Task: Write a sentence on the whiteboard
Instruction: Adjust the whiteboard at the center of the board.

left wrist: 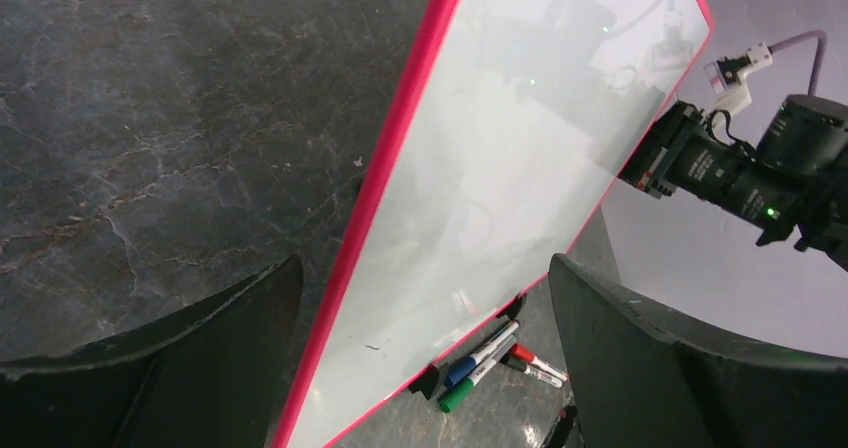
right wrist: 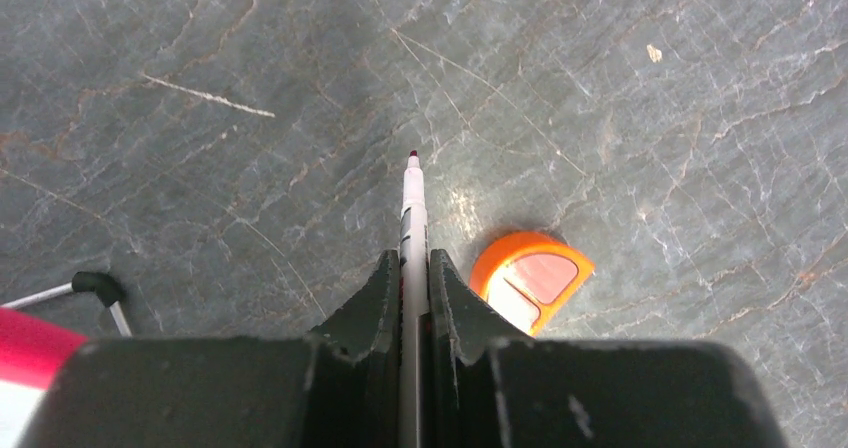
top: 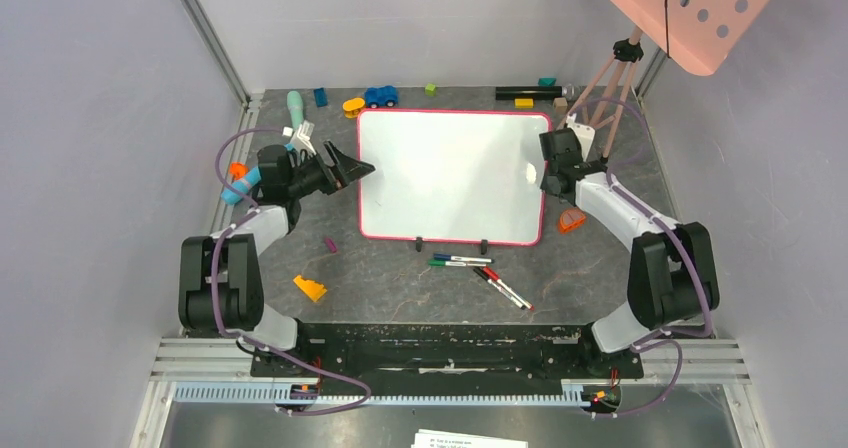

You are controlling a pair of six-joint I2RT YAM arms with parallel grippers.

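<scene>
The whiteboard (top: 450, 173), white with a pink-red rim, stands on two black clip feet in the middle of the table. Its face is white, with a small dark mark and no sentence on it. My left gripper (top: 358, 168) is open at the board's left edge. In the left wrist view the rim (left wrist: 385, 198) runs between the wide-apart fingers (left wrist: 200, 368). My right gripper (top: 550, 181) hovers at the board's right edge, shut on a white marker (right wrist: 411, 218). The marker's dark red tip points at the bare tabletop beside an orange half-round piece (right wrist: 530, 278).
Several capped markers (top: 480, 271) lie in front of the board. An orange wedge (top: 310, 288) and a purple cap (top: 330, 245) lie at the near left. Small toys line the back edge, among them a blue car (top: 380, 96). A tripod (top: 610, 78) carries a pink perforated panel (top: 690, 8).
</scene>
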